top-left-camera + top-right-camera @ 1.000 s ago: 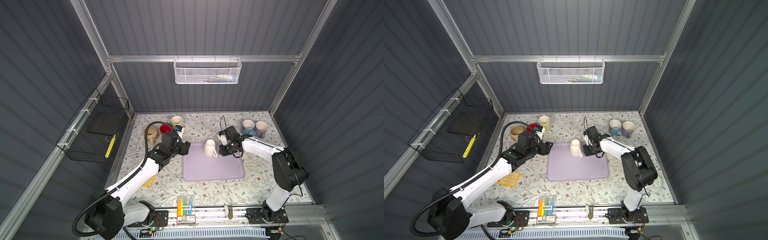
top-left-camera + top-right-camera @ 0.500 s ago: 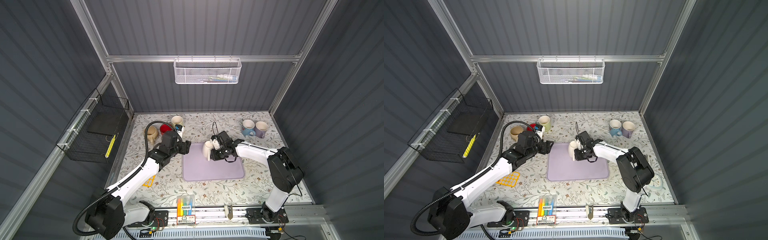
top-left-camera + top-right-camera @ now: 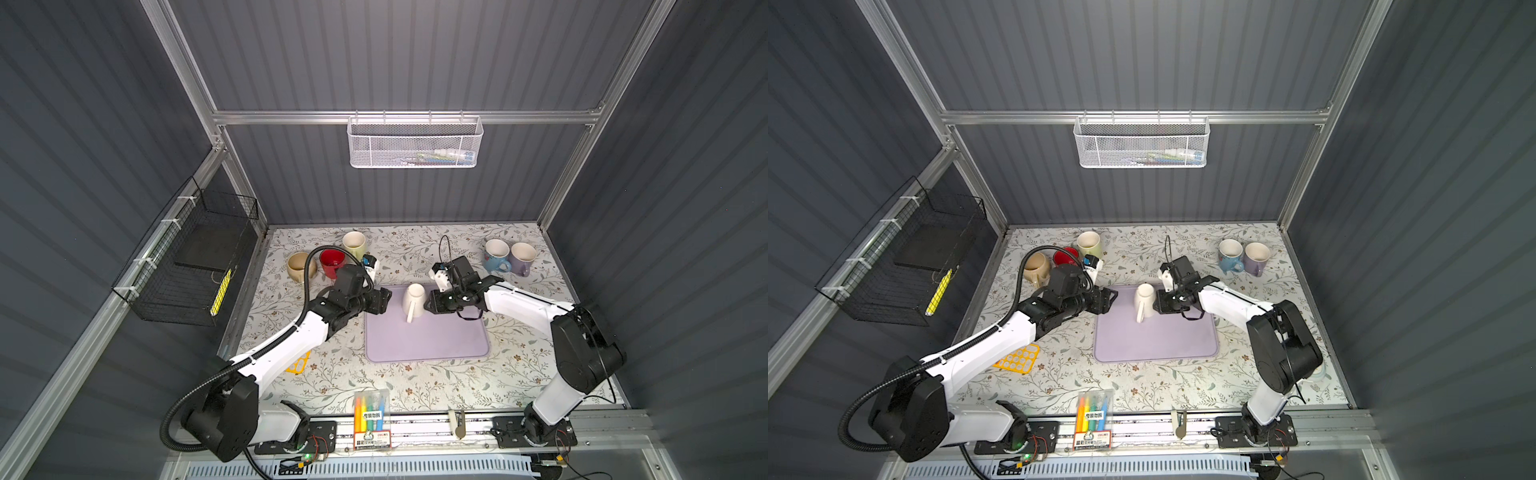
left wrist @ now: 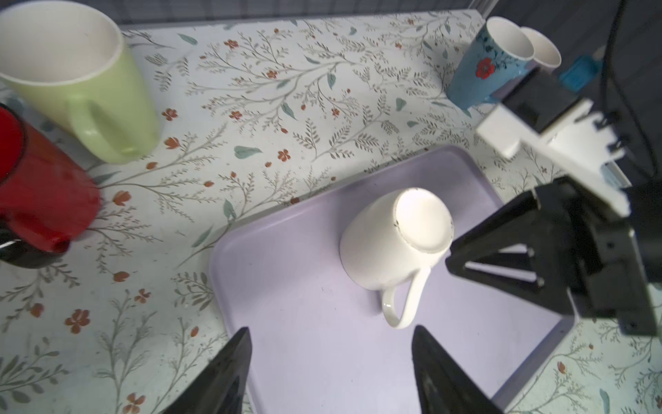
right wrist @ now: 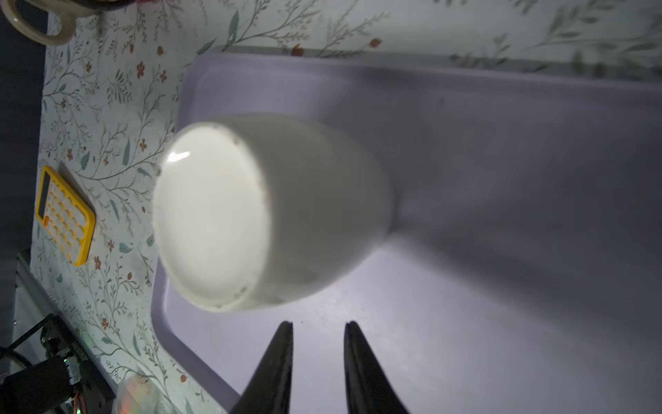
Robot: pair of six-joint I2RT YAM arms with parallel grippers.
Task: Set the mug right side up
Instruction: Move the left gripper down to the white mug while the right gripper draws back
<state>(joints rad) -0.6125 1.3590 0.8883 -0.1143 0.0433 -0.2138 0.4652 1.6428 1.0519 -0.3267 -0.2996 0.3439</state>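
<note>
the white mug (image 3: 413,297) stands mouth-down on the far left part of the lavender tray (image 3: 436,345), base up, handle pointing toward the near edge. the right gripper (image 5: 318,324) sits just beside its right wall, its fingers (image 5: 276,358) only narrowly apart and pinching nothing; whether a tip touches the glaze is hard to tell here. the left gripper (image 4: 329,329) hovers over the tray's left edge, fingers (image 4: 222,376) spread wide, empty.

that narrow gap will not take the body, so i judge the right fingers should either widen to span the wall or pinch the handle. the glaze looks slick: grip firmly, lift clear of the tray before rolling, and set it down base first.

the floral bench (image 3: 415,386) carries upright mugs at far left and far right, a yellow calculator (image 3: 1017,359) at left and a marker pack (image 3: 371,405) at the near edge. dark ribbed walls hold a white mesh basket (image 3: 415,143) and a black wire basket (image 3: 187,266).
</note>
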